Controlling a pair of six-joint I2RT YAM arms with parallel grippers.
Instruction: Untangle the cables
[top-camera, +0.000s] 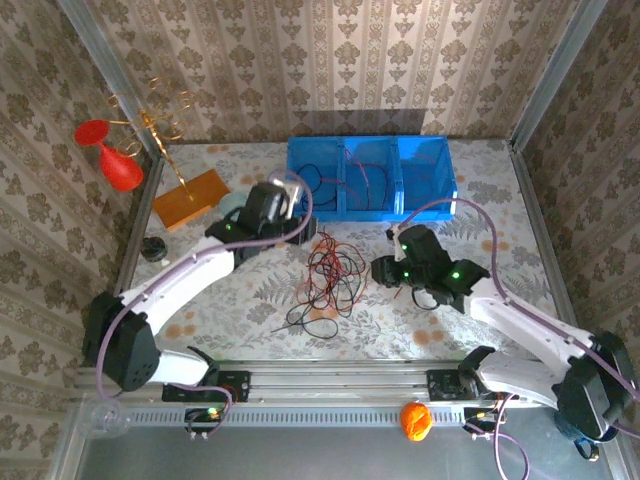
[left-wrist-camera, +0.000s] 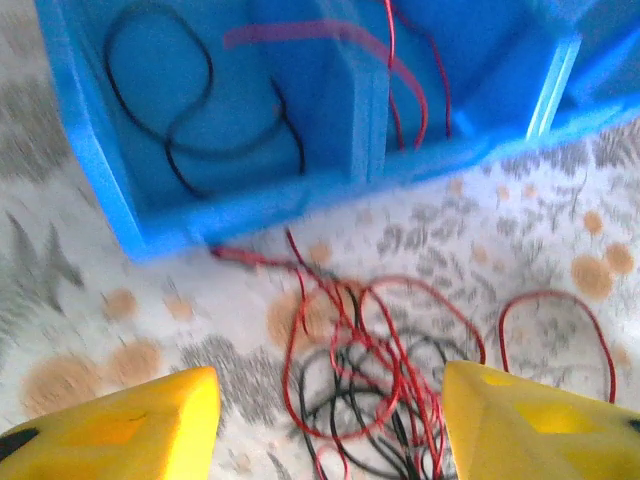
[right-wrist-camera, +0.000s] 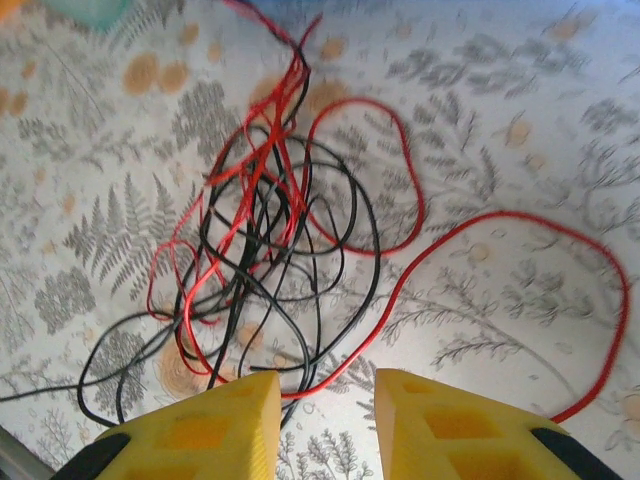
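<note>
tangle: one heap of thin red and black cables (top-camera: 325, 270), strands too knotted to count
claws: two, left gripper (left-wrist-camera: 330, 400) wide apart, right gripper (right-wrist-camera: 327, 390) apart too

Overhead camera looks down; both wrist cameras closely share the tangled cables (right-wrist-camera: 255, 205).

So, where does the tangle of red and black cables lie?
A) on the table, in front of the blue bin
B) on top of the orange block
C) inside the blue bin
A: the tangle of cables rests on the patterned table, just in front of the blue bin.
</note>
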